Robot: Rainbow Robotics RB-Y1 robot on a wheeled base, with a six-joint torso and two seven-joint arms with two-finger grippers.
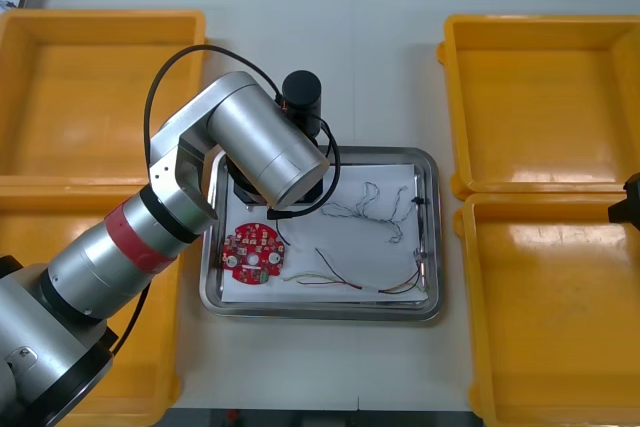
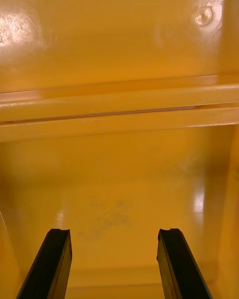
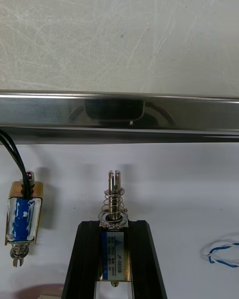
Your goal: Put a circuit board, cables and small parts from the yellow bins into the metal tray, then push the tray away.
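Small metal part (image 3: 114, 241) pinched in left gripper (image 3: 114, 225), inside metal tray (image 3: 199, 114).

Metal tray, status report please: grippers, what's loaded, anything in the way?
Left gripper shut on a small metal part inside the metal tray. Right gripper open over a yellow bin. Circuit board, cables, second metal part already in. Nothing blocking.

silver arm (image 1: 262, 147) — red band (image 1: 140, 232), black cable (image 1: 160, 77), black-fingered left gripper (image 3: 113, 226).

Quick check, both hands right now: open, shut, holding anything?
Left hand: shut on a small metal part, over the tray.
Right hand: open, empty, over a yellow bin.
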